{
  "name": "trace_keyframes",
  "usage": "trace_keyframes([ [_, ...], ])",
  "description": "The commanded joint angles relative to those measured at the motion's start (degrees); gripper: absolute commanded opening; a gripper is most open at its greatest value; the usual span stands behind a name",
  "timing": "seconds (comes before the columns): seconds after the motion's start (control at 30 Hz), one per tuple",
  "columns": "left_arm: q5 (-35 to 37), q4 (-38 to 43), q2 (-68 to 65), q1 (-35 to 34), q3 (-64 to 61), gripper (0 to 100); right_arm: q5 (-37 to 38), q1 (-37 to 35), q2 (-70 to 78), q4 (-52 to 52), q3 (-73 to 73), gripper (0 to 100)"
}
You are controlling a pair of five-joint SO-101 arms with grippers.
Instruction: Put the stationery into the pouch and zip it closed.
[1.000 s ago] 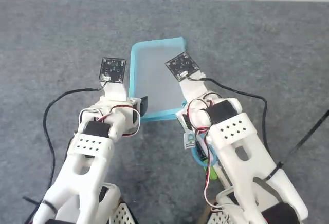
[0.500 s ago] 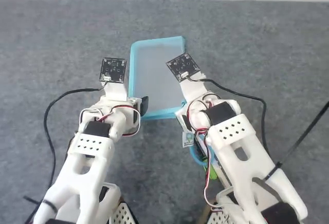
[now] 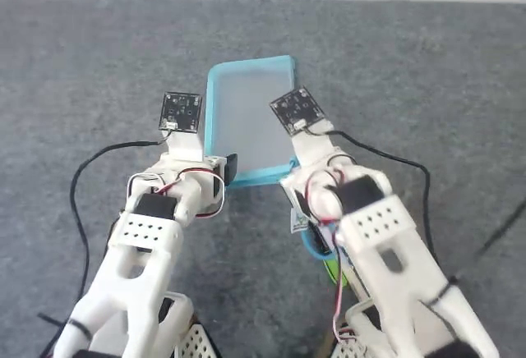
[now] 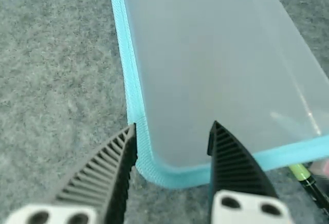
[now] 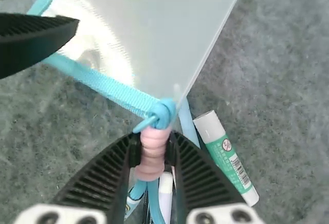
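Note:
The pouch (image 3: 246,120), translucent with blue trim, lies flat mid-table. My left gripper (image 4: 174,128) stands open, its fingers either side of the pouch's (image 4: 216,54) near left corner. My right gripper (image 5: 152,137) is shut on the pink zipper pull (image 5: 151,157) at the near right corner of the pouch (image 5: 154,29). A white glue stick (image 5: 226,157) with a green label lies on the carpet just beside that corner. More stationery (image 3: 322,251), blue and green, lies partly hidden under the right arm. A yellow-green pen (image 4: 303,175) shows beside the pouch's near edge.
Grey carpet (image 3: 427,71) covers the table all round the pouch. The left gripper's black finger (image 5: 31,34) reaches over the pouch's near edge. Black cables (image 3: 82,185) trail beside both arms.
The right arm has shifted slightly to the right and nearer, still holding the zipper pull. The left arm has kept still, and the pouch has shifted slightly away.

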State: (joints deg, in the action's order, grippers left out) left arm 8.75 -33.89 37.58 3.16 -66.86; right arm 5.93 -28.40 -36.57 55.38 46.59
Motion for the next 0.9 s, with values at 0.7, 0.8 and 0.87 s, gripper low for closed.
trace_keyframes([
  [0.7,-1.6,8.4,1.9,1.8,-3.0,22,4.1,1.3,-14.2,10.3,-7.3,0.6],
  [0.8,-1.7,9.8,1.8,3.9,-3.9,22,6.2,-0.5,-14.0,13.0,-13.0,0.6],
  [0.87,-1.7,11.7,1.8,4.9,-5.1,22,6.3,-4.4,-14.0,15.2,-17.1,0.6],
])
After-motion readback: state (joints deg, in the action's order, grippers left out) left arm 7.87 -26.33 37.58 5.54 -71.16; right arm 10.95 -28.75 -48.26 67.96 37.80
